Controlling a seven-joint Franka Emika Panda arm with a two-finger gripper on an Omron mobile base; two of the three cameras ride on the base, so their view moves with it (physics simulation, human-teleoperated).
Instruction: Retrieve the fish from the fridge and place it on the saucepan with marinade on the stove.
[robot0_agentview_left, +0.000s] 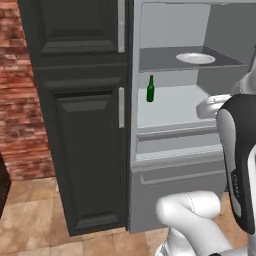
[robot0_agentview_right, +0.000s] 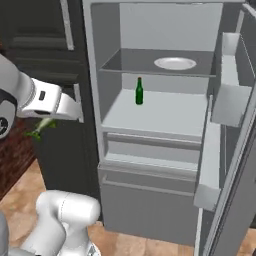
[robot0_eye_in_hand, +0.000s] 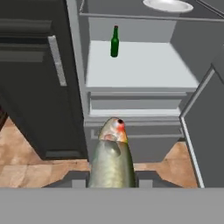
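Transport step in hand: end effector (robot0_eye_in_hand: 112, 177) closed on the fish (robot0_eye_in_hand: 111, 155), held clear of the fridge (robot0_agentview_right: 150, 165) and in front of its lower drawers, with the dark cabinet (robot0_agentview_left: 80, 125) to the side. Fish olive-green and brownish, elongated, reddish-orange patch at the far tip. Beyond, fridge door open, green bottle (robot0_eye_in_hand: 114, 41) on a middle shelf, white plate (robot0_agentview_right: 175, 63) on the shelf above; next move judged to call for turning away toward the stove and saucepan without loosening the grip.
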